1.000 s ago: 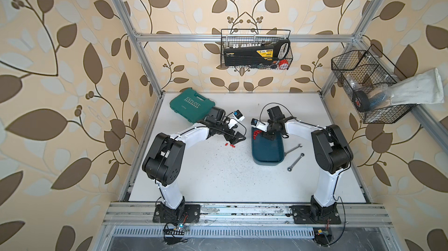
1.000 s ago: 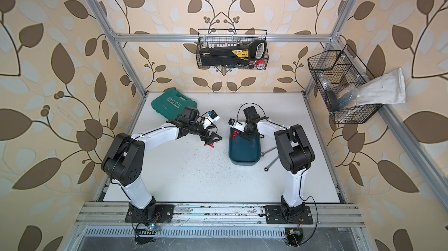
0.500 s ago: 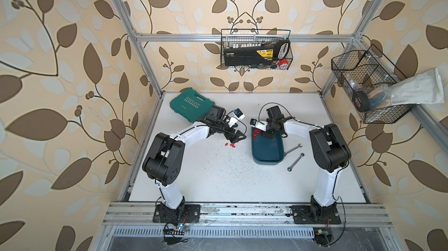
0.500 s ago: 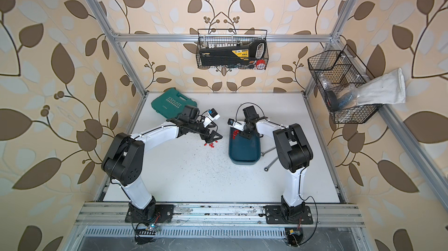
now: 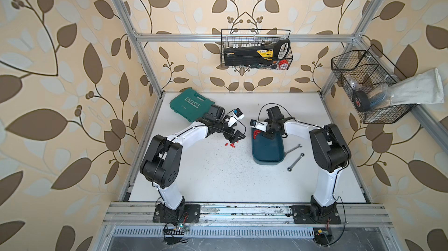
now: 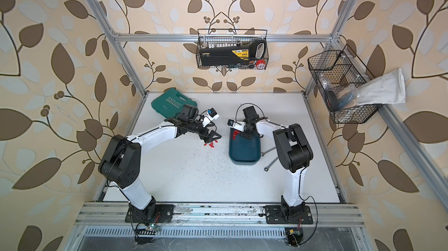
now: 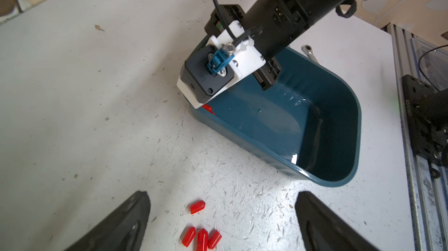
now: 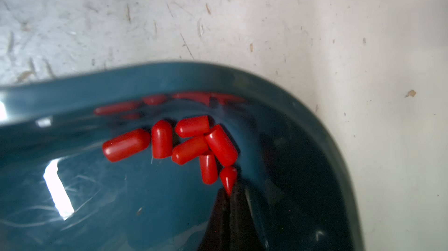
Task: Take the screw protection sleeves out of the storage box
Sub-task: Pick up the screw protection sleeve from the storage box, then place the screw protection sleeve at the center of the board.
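Sleeves (image 8: 191, 145): seven in storage box (image 8: 169, 77), four on table (image 7: 97, 92).

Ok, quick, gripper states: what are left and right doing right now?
Left gripper: open, holding nothing.
Right gripper: shut on one screw protection sleeve inside the storage box.

Two white-and-black arms are reaching inward from their bases toward each other. The left arm (image 5: 189, 133) is stretching out low, its left gripper (image 5: 236, 137) angling downward with its jaws standing wide apart. The right arm (image 5: 299, 127) is bending its wrist steeply down. The right gripper (image 8: 229, 197) is pressing its jaws together, pinching the end of one screw protection sleeve (image 8: 228, 178).
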You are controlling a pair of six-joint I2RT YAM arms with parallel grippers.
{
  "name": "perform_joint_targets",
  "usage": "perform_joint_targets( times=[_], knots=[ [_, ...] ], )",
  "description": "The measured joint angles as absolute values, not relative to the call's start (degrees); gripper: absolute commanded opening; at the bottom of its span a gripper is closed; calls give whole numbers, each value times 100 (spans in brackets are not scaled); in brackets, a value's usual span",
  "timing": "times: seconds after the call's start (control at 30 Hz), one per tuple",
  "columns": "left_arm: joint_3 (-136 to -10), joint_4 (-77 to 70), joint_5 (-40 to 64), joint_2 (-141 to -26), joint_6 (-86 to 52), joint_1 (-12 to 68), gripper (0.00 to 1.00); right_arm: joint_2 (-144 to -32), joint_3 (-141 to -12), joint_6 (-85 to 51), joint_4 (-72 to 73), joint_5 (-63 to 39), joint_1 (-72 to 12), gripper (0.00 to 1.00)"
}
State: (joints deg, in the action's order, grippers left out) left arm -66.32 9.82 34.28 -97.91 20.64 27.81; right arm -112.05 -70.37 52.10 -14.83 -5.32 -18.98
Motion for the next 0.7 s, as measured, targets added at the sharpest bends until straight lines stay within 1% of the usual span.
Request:
perform_joint_targets(
  times=[0.2, 0.33, 0.53, 0.7],
  knots=[
    [-6632, 1120, 3299, -9664, 2241, 2766, 99, -10820, -6930, 5168, -1822, -550, -1894, 0],
    [-6602, 1262, 3304, -9533, 2388, 2637, 99, -10320, -6888, 5057, -2167, -707, -1894, 0],
    [-6217, 1597, 3503, -9122, 2812, 2132, 99, -9607, -6978, 4464, -2934, -1514, -1990, 0],
    [-6082, 2189, 3728, -8901, 3282, 1605, 99, -9620, -7244, 3835, -3242, -2032, -2561, 0]
  ],
)
